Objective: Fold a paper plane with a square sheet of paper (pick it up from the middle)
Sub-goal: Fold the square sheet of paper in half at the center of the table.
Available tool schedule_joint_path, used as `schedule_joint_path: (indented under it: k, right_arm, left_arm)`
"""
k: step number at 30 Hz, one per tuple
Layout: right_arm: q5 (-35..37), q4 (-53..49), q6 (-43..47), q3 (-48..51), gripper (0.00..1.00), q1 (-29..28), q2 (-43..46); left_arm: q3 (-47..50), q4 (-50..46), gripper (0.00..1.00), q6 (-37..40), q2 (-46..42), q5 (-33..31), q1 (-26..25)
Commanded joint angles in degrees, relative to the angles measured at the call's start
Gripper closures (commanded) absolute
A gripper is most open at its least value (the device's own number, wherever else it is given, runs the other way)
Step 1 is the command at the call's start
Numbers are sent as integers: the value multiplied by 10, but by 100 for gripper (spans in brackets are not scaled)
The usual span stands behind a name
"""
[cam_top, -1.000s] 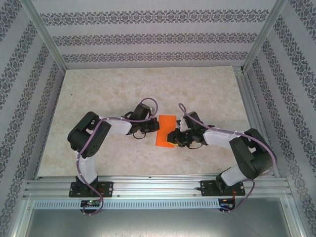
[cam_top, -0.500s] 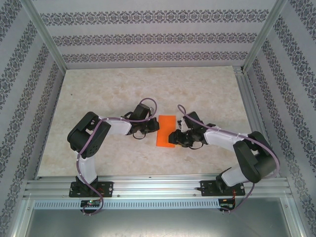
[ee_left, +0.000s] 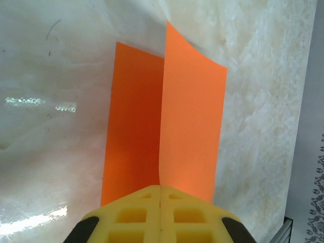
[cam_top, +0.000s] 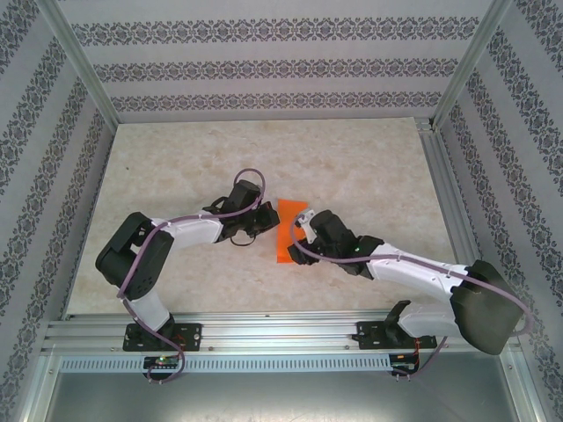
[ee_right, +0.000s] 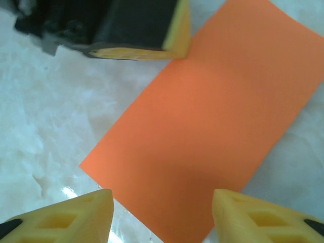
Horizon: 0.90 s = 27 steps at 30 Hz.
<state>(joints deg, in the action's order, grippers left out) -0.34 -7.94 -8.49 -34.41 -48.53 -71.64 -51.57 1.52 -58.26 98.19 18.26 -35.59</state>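
Nothing here can be read: no words, brands, numbers or signs. The square sheet of paper [cam_top: 284, 244], at 12 o'clock from the arm bases, is plain orange. The dark bands on the walls [cam_top: 264, 70] are ornament, not lettering.

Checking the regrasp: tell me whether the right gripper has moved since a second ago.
Yes. The right gripper has risen a little and turned, and its jaws are opening.

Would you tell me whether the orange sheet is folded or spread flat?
Folded: the sheet shows two layers meeting at a crease pinched in the shut left hand.
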Motion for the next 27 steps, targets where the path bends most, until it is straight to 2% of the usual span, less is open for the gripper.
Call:
schedule_joint_path:
  k: [1, 5, 10, 14, 17, 24, 27]
  right_arm:
    - [90, 91, 101, 28, 40, -46, -12]
    - [99, 115, 111, 35, 30, -72, -32]
    - [132, 109, 137, 20, 27, -103, -76]
    - [197, 116, 156, 8, 25, -121, -115]
    - [275, 131, 166, -3, 25, -131, -145]
    - [274, 141, 159, -18, 34, -135, -151]
    - [271, 146, 147, -11, 47, -135, -148]
  left_arm:
    - [-6, -23, 100, -24, -4, -3, 4]
    - [-16, -26, 100, -23, 5, 5, 4]
    - [-21, -32, 100, -18, 8, 9, 4]
    - [-20, -32, 100, -18, 8, 11, 4]
    - [-20, -34, 100, -17, 7, 10, 4]
    - [-26, -36, 100, -14, 13, 12, 4]
    - [-25, -37, 100, -14, 13, 12, 4]
